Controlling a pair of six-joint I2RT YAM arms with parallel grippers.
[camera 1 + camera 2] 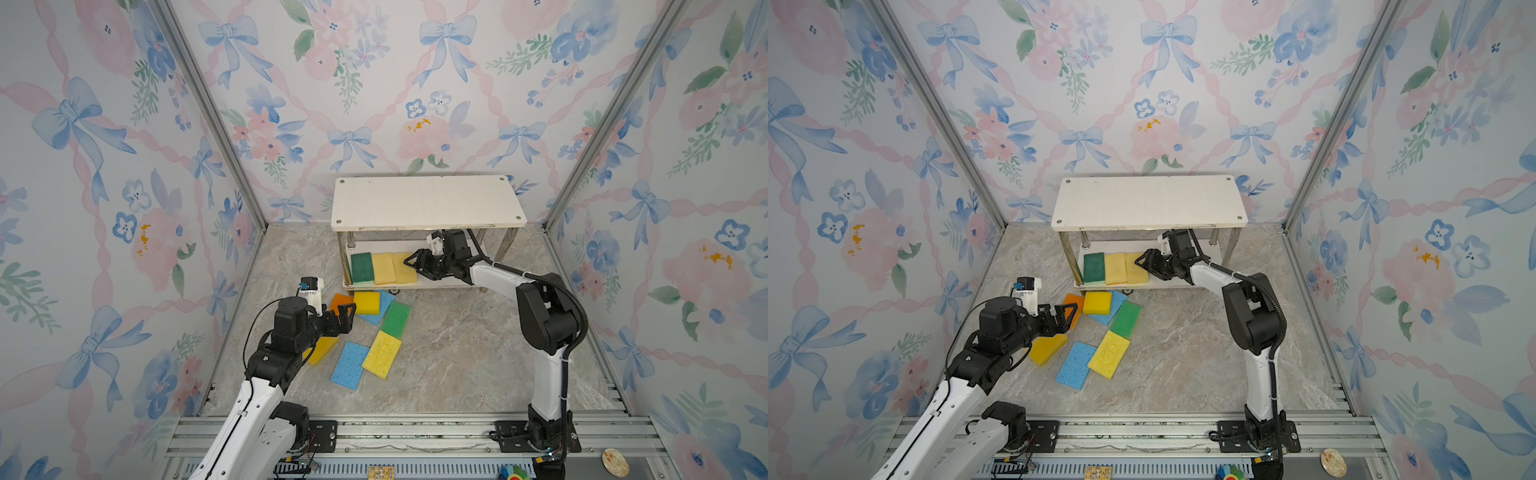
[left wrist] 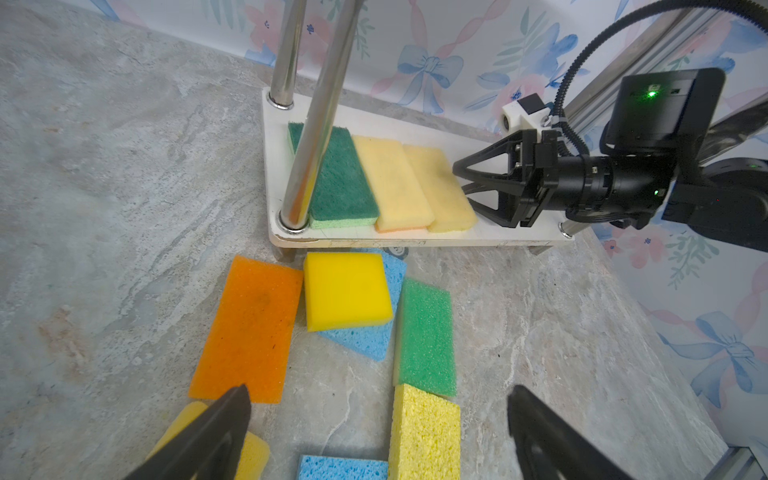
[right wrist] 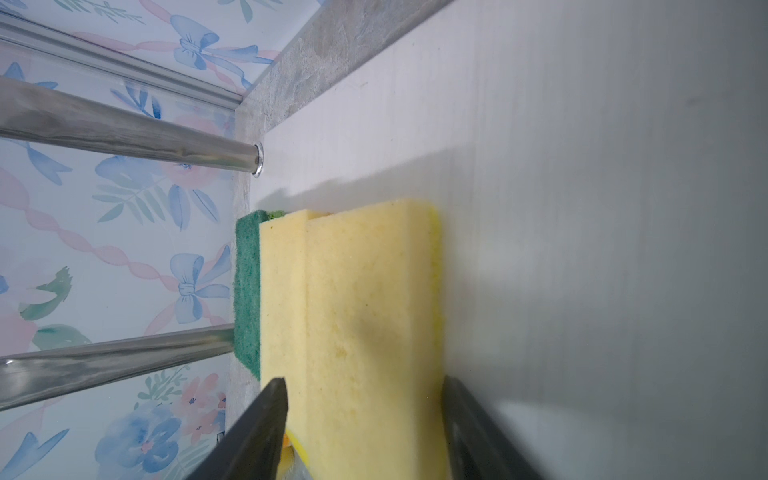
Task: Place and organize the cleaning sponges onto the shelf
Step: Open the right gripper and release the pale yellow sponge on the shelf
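Note:
The shelf [image 1: 428,201] stands at the back. Its lower board [image 2: 415,237] carries three sponges side by side: a dark green one [image 2: 340,178] and two pale yellow ones [image 2: 392,183] [image 2: 440,187]. My right gripper [image 1: 411,264] [image 3: 363,381] is under the top board, open, its jaws straddling the near end of the right pale sponge [image 3: 374,299]. My left gripper [image 1: 349,319] [image 2: 379,392] hovers wide open and empty over loose sponges on the floor: orange [image 2: 249,328], yellow [image 2: 347,291] lying on blue [image 2: 370,340], green [image 2: 426,336], porous yellow [image 2: 424,432], another blue [image 2: 340,467].
A further yellow sponge [image 1: 324,349] lies partly under my left arm. The chrome leg [image 2: 320,112] at the shelf's near left corner stands close to the dark green sponge. Wallpapered walls close in three sides. An aluminium rail [image 1: 415,428] runs along the front.

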